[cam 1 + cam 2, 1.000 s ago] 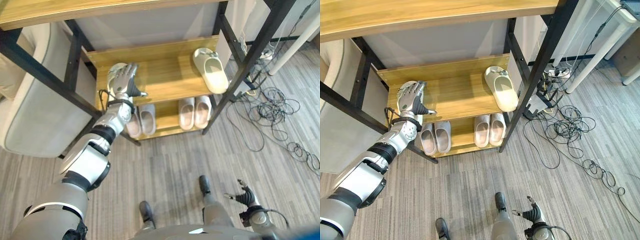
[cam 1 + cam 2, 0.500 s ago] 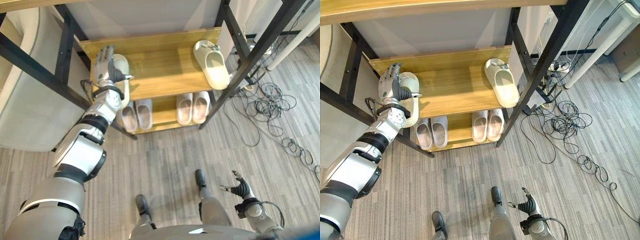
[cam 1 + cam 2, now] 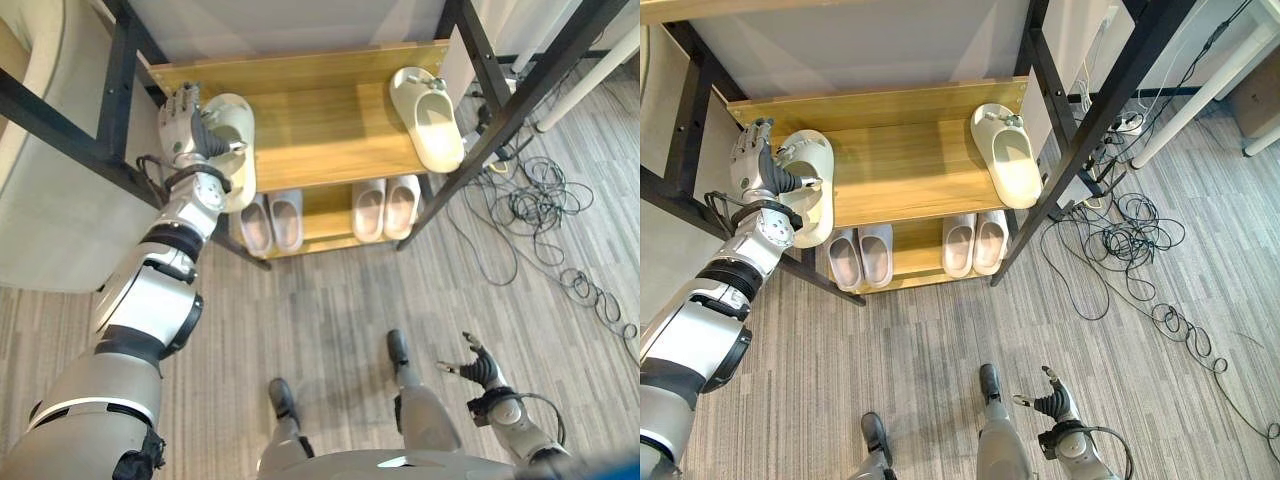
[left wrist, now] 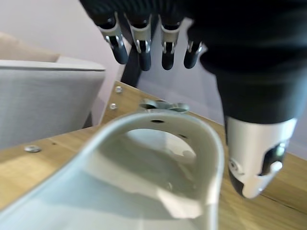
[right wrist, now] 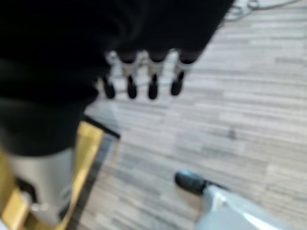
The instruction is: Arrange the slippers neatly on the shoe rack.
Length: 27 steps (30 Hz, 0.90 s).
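Note:
A cream slipper (image 3: pixel 233 150) lies at the left end of the rack's middle wooden shelf (image 3: pixel 320 135), its heel hanging over the front edge. My left hand (image 3: pixel 183 125) is at the slipper's left side with straight fingers, open, the thumb reaching over the foot opening. In the left wrist view the fingers (image 4: pixel 139 45) hover above the strap (image 4: pixel 163 136). The matching cream slipper (image 3: pixel 428 118) lies at the shelf's right end, toe pointing back. My right hand (image 3: pixel 484 373) hangs low over the floor, open and holding nothing, its fingers (image 5: pixel 140 79) straight.
Two pairs of grey slippers (image 3: pixel 270 222) (image 3: pixel 388 208) stand side by side on the bottom shelf. Black frame posts (image 3: pixel 510 105) flank the rack. A grey sofa (image 3: pixel 40 230) is at the left; loose cables (image 3: pixel 545 215) lie on the floor to the right.
My left hand has slid left off the top of the cream slipper, which now shows beside it. The camera has tilted, so the whole view has shifted.

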{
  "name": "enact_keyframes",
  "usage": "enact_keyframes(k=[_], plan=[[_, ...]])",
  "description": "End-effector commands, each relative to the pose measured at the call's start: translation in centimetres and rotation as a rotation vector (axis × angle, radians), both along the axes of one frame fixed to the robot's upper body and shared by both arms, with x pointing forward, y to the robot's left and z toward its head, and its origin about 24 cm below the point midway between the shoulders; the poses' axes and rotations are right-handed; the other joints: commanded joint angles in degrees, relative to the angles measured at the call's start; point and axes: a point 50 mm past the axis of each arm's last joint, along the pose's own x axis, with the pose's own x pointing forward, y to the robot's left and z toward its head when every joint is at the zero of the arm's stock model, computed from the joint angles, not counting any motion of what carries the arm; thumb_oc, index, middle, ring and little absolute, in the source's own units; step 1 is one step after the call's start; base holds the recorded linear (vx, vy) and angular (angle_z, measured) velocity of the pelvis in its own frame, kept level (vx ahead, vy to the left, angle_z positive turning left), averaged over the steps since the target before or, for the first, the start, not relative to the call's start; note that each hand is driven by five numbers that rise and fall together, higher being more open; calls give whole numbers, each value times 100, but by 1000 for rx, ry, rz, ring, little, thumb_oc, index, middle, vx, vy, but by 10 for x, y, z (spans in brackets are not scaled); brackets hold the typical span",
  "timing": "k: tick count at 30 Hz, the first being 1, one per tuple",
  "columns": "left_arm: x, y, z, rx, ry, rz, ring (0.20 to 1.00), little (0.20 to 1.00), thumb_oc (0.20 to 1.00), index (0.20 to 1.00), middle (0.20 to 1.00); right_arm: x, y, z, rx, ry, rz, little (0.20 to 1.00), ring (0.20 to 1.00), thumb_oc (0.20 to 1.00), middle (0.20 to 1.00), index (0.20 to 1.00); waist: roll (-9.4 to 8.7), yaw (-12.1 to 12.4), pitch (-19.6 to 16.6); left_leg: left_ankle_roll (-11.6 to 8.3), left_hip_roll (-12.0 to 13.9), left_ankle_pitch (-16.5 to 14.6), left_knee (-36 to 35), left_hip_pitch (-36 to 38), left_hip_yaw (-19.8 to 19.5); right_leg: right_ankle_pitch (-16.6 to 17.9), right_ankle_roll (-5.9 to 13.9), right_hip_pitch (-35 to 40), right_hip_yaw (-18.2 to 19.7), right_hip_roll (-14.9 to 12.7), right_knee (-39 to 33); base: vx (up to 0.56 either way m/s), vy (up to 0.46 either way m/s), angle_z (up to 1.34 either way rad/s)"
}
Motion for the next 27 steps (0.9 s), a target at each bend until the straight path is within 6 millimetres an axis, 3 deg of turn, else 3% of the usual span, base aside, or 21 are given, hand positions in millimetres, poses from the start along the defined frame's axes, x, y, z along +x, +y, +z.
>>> enact_keyframes(k=[1, 10, 11, 12, 16, 27], plan=[[-9, 38, 45, -63, -141, 155, 1000, 1000, 1000, 1000, 1000, 7, 0, 6, -20, -48, 15, 1000, 1000, 1000, 1000, 1000, 59, 94, -36, -565, 578, 691, 21, -218, -516, 46, 724, -255, 122, -393, 390, 0, 0, 0], [-14, 51, 35, -99, -106, 209, 1000, 1000, 1000, 1000, 1000, 8, 3, 4, -25, -41, 22, 1000, 1000, 1000, 1000, 1000, 45, 111, -39, -565, 597, 690, 21, -259, -503, 56, 724, -298, 106, -373, 374, 0, 0, 0], [-14, 51, 31, -103, -93, 207, 454, 454, 454, 454, 454, 8, 4, 4, -25, -38, 21, 1000, 1000, 1000, 1000, 1000, 40, 114, -34, -565, 598, 695, 21, -264, -508, 56, 724, -305, 102, -369, 378, 0, 0, 0], [-14, 51, 29, -117, -82, 206, 200, 200, 200, 200, 200, 8, 3, 4, -27, -36, 18, 1000, 1000, 1000, 1000, 1000, 42, 112, -30, -562, 591, 694, 21, -270, -512, 57, 724, -308, 100, -370, 382, 0, 0, 0], [-8, 39, 22, -150, -46, 189, 200, 200, 200, 200, 200, 14, 8, 5, -13, -43, 24, 1000, 1000, 1000, 1000, 1000, 39, 108, -11, -551, 583, 688, 21, -283, -535, 43, 724, -308, 97, -382, 394, 0, 0, 0], [15, -23, 20, -205, -21, 13, 200, 200, 200, 200, 200, 26, 19, 9, 1, -59, 52, 1000, 1000, 1000, 1000, 1000, 84, 88, 76, -540, 571, 684, 21, -267, -505, 5, 724, -339, 127, -381, 454, 0, 0, 0]])
